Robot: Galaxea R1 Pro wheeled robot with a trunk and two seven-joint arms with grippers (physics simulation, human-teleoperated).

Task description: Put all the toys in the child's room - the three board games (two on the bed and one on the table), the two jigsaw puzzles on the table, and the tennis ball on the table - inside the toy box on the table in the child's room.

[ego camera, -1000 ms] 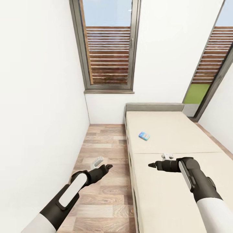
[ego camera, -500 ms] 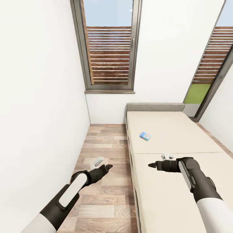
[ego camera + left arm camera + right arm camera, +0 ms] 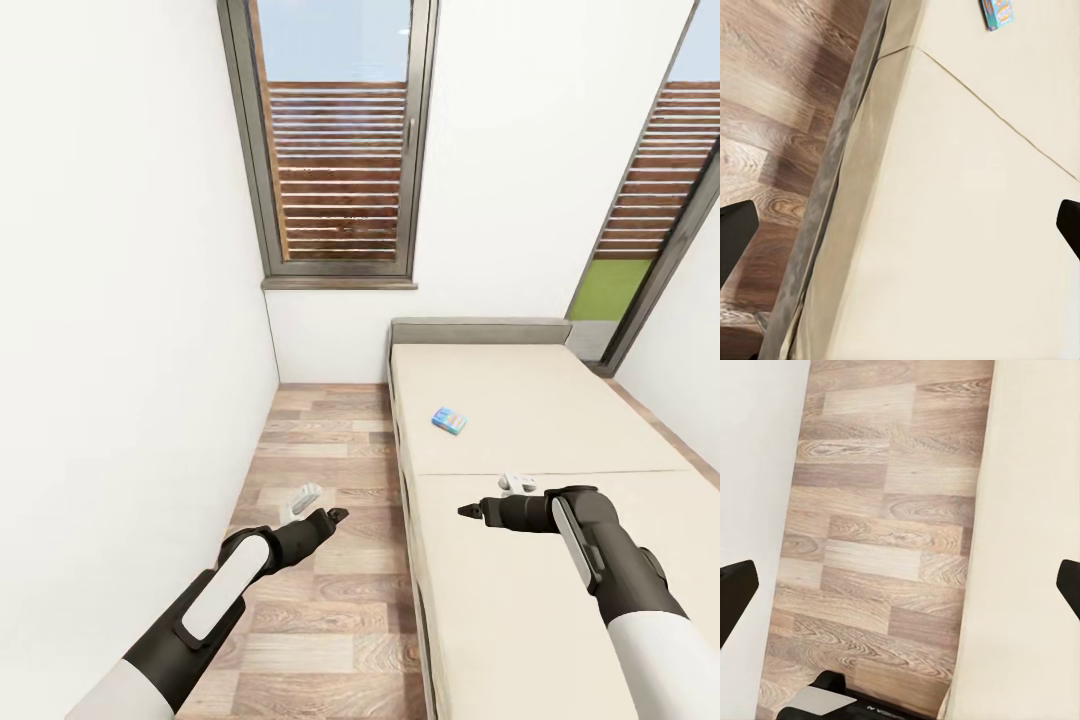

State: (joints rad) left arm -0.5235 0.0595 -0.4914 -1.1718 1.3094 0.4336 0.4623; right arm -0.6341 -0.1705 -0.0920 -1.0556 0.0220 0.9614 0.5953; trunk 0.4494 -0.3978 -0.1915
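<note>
- The robot faces the bed [image 3: 520, 420], and the step in hand reads as the approach to a board game: nothing is held, nothing is boxed.
- The blue game [image 3: 447, 420] lies flat on the far section of the mattress, at about 12 o'clock from the right claw [image 3: 490, 497] and well apart from it.
- The right claw hangs over the near section, by the seam between the two mattress parts. In the right wrist view its two dark tips sit at the frame's edges with bare floor and mattress between, so it is wide and empty.
- The left claw [image 3: 318, 503] hangs over the plank floor [image 3: 320, 440] beside the bed, with the game off at about 2 o'clock. In the left wrist view its tips also stand far apart with nothing between: wide and empty.
- The next move likely calls for rolling or leaning closer, carrying the right claw forward over the seam, then coming down to pinch the thin box by its edges. The flat box on a soft mattress may be awkward to get under.
- The head view gives the whole layout: bed, headboard, two windows [image 3: 335, 140], both arms.
- The left wrist view catches the game [image 3: 997, 13] at its frame edge, plus the bed's grey side rail.
- The right wrist view looks down the floor strip between bed and white wall.
- A second game on the bed cannot be made out.
</note>
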